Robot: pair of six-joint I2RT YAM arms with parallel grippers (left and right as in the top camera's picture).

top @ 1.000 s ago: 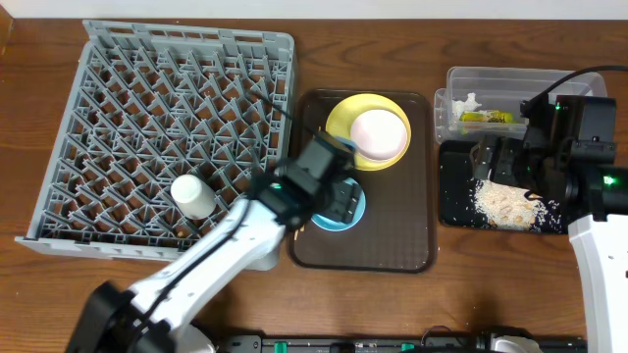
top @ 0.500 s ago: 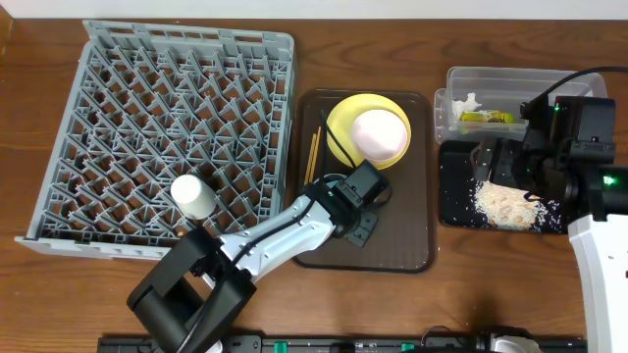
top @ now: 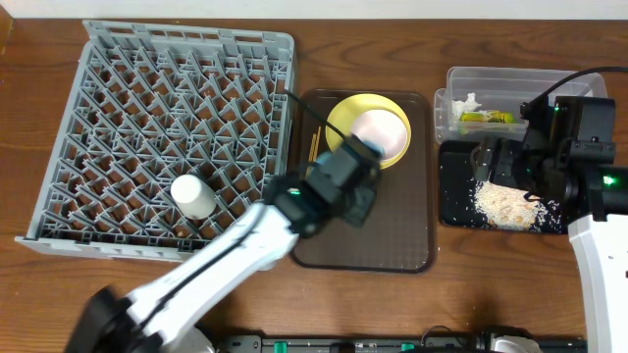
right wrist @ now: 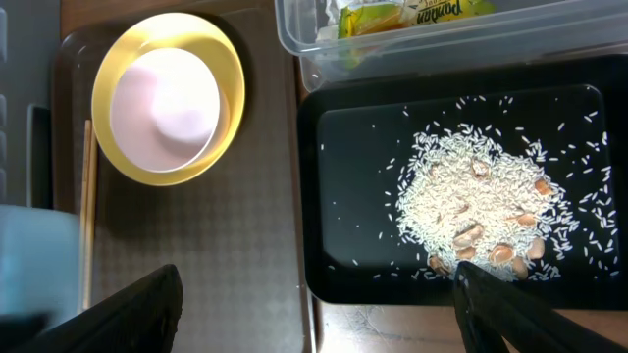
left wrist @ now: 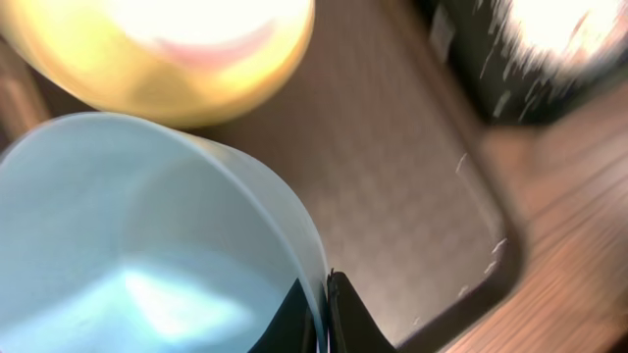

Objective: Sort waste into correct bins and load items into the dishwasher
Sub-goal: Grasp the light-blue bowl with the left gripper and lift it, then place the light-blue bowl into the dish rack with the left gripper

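Note:
My left gripper (left wrist: pixel 324 316) is shut on the rim of the light blue bowl (left wrist: pixel 147 245), one finger inside and one outside. In the overhead view the left gripper (top: pixel 357 191) hangs over the brown tray and hides the bowl. Just behind it a white bowl (top: pixel 379 131) sits on the yellow plate (top: pixel 343 113), with chopsticks (top: pixel 314 149) to their left. A cream cup (top: pixel 193 196) lies in the grey dish rack (top: pixel 186 34). My right gripper (right wrist: pixel 324 324) stands open and empty over the black tray (top: pixel 453 186), beside the rice scraps (top: pixel 505 203).
The clear tub (top: pixel 520 80) behind the black tray holds the green-and-yellow wrapper (top: pixel 488 116) and a white tissue (top: pixel 469 101). The brown serving tray (top: pixel 392 230) lies between the rack and the bins. Wooden table shows along the front edge.
The left jaws have closed on the blue bowl's rim, and the left wrist has shifted to the right. The right arm has stayed put.

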